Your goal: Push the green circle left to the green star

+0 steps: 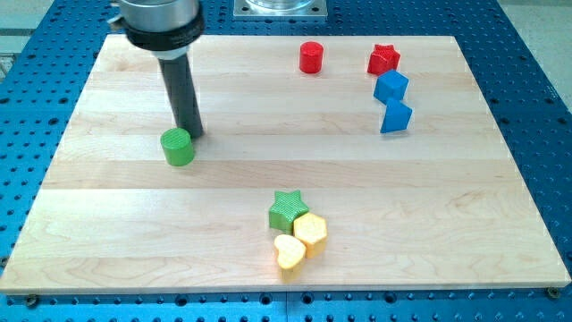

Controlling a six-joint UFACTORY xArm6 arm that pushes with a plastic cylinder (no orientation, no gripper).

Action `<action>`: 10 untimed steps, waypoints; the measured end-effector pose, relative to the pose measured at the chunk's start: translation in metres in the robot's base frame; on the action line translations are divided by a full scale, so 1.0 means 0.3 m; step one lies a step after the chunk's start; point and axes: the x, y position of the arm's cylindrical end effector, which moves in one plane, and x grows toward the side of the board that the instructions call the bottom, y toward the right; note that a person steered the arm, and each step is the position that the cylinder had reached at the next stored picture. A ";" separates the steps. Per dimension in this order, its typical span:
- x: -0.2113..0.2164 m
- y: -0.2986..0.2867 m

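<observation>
The green circle (178, 147) stands on the wooden board at the view's left of centre. The green star (287, 210) lies lower and to the view's right of it, near the bottom middle. My tip (192, 133) rests on the board just above and to the right of the green circle, touching or almost touching its upper right edge. The dark rod rises from there to the top of the view.
A yellow hexagon (311, 233) and a yellow heart (289, 253) sit tight against the green star's lower right. A red cylinder (310, 57), a red star (383, 60) and two blue blocks (391, 87) (395, 116) are at the top right. The board (107, 233) has edges all round.
</observation>
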 end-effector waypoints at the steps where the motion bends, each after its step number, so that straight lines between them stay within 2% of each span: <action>1: 0.064 -0.147; 2: 0.252 0.073; 3: 0.159 -0.023; 4: 0.079 0.056; 5: 0.105 0.187; 6: 0.336 0.279; 7: 0.443 0.322; 10: 0.428 0.299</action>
